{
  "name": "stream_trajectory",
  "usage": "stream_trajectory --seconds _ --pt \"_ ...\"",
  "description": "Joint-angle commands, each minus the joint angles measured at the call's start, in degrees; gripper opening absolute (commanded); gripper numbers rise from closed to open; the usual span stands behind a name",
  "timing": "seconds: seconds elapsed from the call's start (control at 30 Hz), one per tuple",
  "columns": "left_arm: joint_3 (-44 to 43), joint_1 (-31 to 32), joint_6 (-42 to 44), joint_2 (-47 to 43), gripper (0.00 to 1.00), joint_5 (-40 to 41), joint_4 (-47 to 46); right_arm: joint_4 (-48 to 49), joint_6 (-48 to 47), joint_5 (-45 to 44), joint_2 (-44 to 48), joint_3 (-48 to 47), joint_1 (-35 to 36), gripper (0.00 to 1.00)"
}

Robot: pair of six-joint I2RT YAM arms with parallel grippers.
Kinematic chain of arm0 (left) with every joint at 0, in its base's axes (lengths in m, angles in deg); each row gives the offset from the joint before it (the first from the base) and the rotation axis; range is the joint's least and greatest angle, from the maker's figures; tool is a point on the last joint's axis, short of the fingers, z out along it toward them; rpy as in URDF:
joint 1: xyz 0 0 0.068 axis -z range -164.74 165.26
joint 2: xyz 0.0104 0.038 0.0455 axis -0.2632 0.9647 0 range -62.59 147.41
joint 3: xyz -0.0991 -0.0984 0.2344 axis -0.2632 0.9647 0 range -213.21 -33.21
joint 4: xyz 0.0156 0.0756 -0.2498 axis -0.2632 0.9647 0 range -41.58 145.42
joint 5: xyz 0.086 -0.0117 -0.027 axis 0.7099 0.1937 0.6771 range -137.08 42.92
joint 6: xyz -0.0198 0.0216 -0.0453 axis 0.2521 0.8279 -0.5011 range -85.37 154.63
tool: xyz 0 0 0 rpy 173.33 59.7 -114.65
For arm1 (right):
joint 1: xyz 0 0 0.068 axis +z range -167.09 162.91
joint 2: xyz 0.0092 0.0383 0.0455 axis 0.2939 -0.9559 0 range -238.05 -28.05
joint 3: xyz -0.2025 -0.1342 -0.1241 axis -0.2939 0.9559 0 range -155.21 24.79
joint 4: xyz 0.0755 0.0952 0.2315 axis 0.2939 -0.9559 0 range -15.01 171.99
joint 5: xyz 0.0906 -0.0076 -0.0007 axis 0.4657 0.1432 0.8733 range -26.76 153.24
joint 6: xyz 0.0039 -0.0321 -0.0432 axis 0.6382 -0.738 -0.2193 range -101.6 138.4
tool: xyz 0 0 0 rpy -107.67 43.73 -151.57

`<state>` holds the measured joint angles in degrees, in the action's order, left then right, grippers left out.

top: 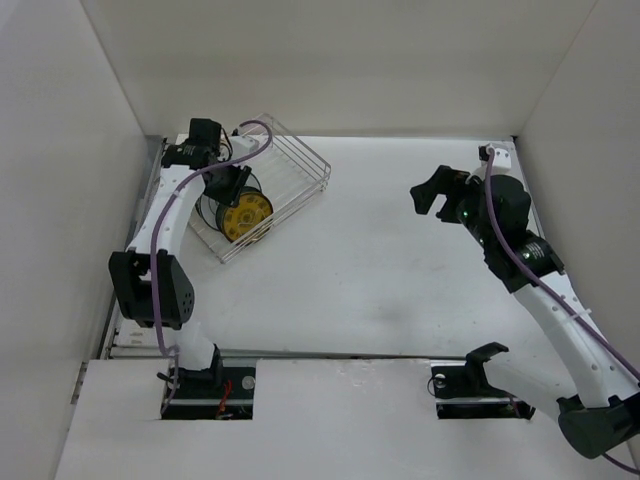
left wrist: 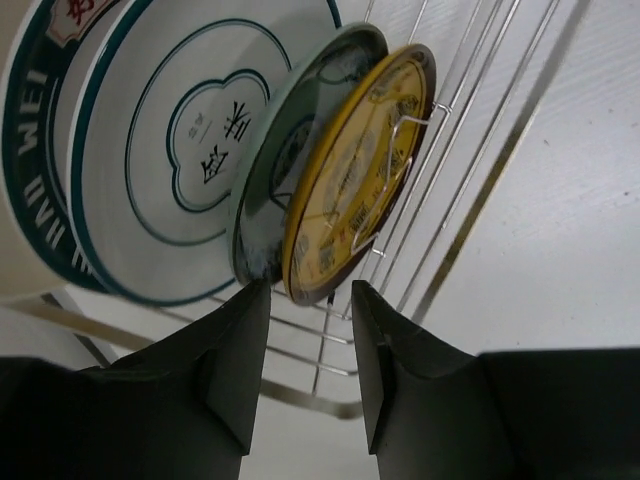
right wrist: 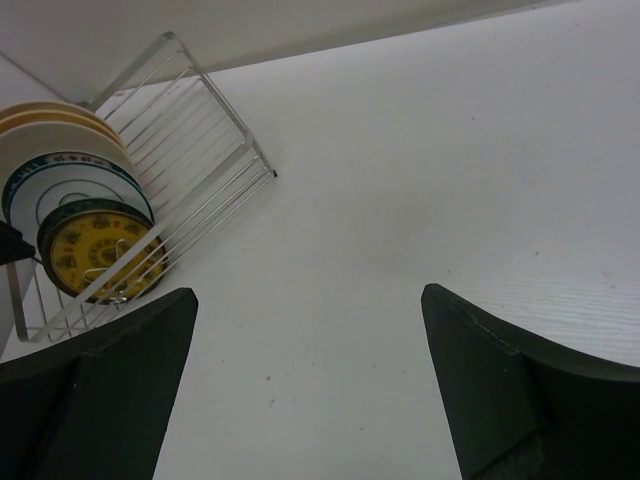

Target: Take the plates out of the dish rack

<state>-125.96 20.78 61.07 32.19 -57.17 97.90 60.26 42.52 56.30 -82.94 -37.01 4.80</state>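
The dish rack stands at the back left with several plates upright in its near end. The front one is mustard-yellow. Behind it come a small teal plate, a white plate with teal rings and a dark-rimmed one. Cream and tan plates stand furthest back. My left gripper is over the plates, jaws narrowed but apart, with the yellow plate's rim still beyond the fingertips and a gap showing. My right gripper hangs wide open above bare table.
The rack's far half holds no plates. White walls close in the table on the left, back and right. The right arm reaches over the table's right side, away from the rack.
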Motion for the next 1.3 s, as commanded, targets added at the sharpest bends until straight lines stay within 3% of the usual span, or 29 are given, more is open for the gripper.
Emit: stream_trajectory --seconds 0.0,0.2,0.57,0.63,0.73,0.8,0.83,1.27 --pt "-2.08 -0.16 -0.42 2.23 0.35 -0.03 -4.29 4.77 -1.0 0.0 -0.13 0.28 0.52 1.0" --pt "-5.15 0.37 -2.09 6.9 0.26 2.78 -6.49 3.02 -1.0 0.0 -1.44 -0.34 0.52 1.0" --pt "-5.16 0.37 -2.79 10.6 0.25 3.23 -2.37 1.43 -0.48 -1.67 0.93 -0.87 0.52 1.0" --pt "-5.16 0.37 -2.79 10.6 0.16 2.71 -1.14 0.82 -0.48 -1.67 1.46 -0.87 0.52 1.0" --pt "-3.94 0.37 -2.79 9.1 0.14 2.18 -1.13 0.82 -0.48 -1.67 2.86 -0.87 0.52 1.0" --pt "-3.93 0.37 -3.32 8.58 0.01 2.18 -1.13 0.82 0.05 -1.67 2.86 -0.87 0.52 1.0" --pt "-3.93 0.37 -3.32 8.05 0.0 2.18 -1.13 0.82 0.05 -1.67 3.47 -0.34 0.52 1.0" --pt "-13.95 0.9 -7.1 -1.35 0.0 4.21 -0.08 -1.03 0.58 0.08 3.4 -1.48 0.52 1.0"
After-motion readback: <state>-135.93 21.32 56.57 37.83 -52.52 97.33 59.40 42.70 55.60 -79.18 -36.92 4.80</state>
